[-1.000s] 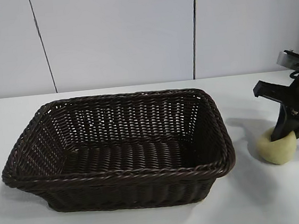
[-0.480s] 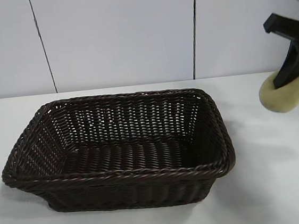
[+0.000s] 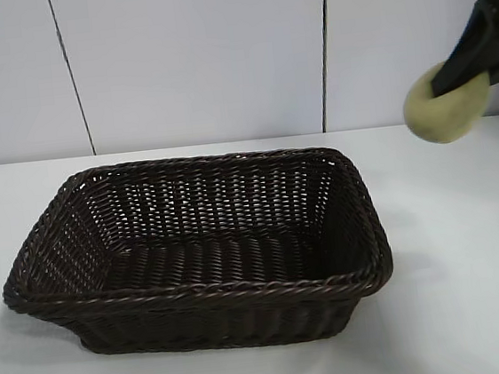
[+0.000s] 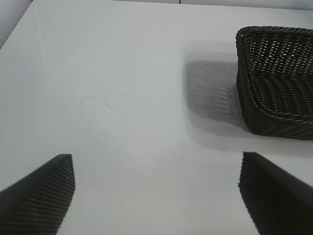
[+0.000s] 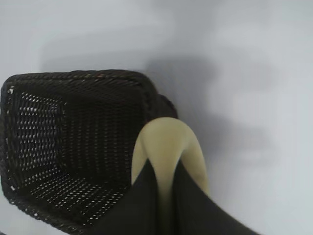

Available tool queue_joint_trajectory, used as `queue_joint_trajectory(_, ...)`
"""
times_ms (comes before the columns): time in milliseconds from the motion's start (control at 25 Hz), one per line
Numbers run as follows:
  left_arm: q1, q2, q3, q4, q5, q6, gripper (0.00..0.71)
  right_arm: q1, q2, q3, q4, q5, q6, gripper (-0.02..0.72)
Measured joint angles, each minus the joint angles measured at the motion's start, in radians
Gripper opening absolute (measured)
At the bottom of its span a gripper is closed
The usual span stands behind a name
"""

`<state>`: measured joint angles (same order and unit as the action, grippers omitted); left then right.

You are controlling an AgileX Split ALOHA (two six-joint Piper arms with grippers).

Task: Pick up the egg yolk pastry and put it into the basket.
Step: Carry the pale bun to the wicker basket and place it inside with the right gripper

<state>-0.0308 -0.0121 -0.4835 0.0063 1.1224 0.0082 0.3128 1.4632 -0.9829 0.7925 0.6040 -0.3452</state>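
Note:
The egg yolk pastry (image 3: pixel 445 111), a pale cream-yellow lump, hangs in the air at the upper right of the exterior view, pinched by my right gripper (image 3: pixel 457 83), which is shut on it. In the right wrist view the pastry (image 5: pixel 168 142) bulges out on both sides of the black fingers (image 5: pixel 142 200). It is up and to the right of the dark brown wicker basket (image 3: pixel 203 295), whose inside holds nothing. My left gripper (image 4: pixel 156 188) is open over bare table, with the basket's corner (image 4: pixel 254 98) ahead of it.
The white table (image 3: pixel 476 306) runs all round the basket. A pale panelled wall (image 3: pixel 191 59) stands behind. In the right wrist view the basket (image 5: pixel 29 147) lies below and to one side of the held pastry.
My right gripper has lifted the pastry off the table, from beside the basket's right end up to well above rim height, drifting slightly left. The left gripper has stayed open.

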Motion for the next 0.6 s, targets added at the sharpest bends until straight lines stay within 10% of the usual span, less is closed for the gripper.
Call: queue_joint_trajectory(600,0.000,0.000,0.000,0.000,0.000,0.000,0.661,0.339,0.184,0.000,0.061,-0.351,0.003,0.024)
